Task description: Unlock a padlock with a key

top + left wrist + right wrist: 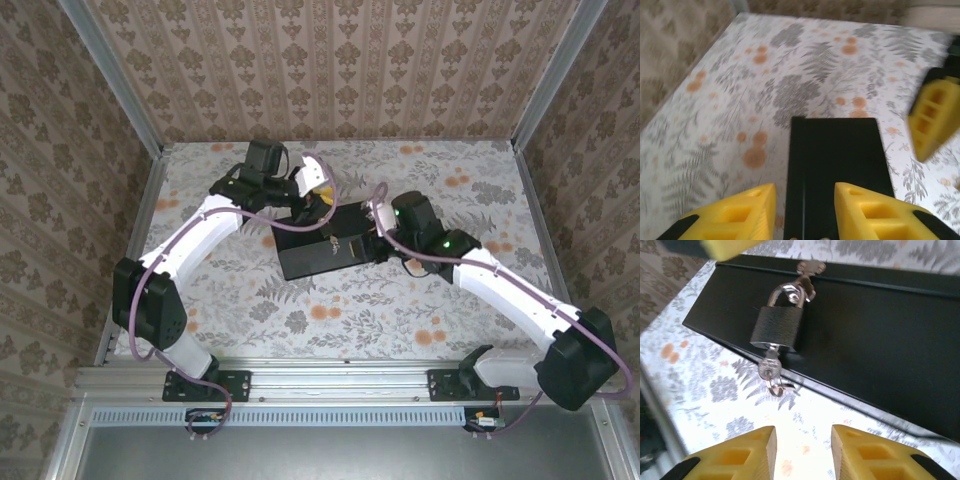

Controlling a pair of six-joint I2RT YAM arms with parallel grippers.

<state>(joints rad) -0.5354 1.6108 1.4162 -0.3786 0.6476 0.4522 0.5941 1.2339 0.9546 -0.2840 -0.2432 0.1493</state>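
In the right wrist view, our right hand [802, 455] has its two yellow fingers [742, 455] spread wide with nothing between them, held over the floral surface [715, 405]. Straight ahead of its fingertips lies the padlock [777, 330]. Its dark body rests flat on the lid of a black box [880, 335], near the box edge closest to this hand. The key [768, 368] sticks out of the padlock's bottom end and points back toward the hand, with its head crossing the box's edge. Its small ring [775, 388] shows against the surface just past that edge, apart from the fingertips. On the side of the padlock away from the hand, the silver shackle [785, 292] meets a metal hasp [809, 269] at the box's far edge. We cannot tell whether the shackle is latched.

Our left hand [805, 210] also has its fingers wide apart and grips nothing. In its wrist view, the box runs forward from the gap between its fingertips, flat on the surface. A blurred yellow finger of the right hand shows ahead and to the right.

From above, the left hand sits at the box's far edge and the right hand at its right side, with the padlock on the lid just beside the right hand.
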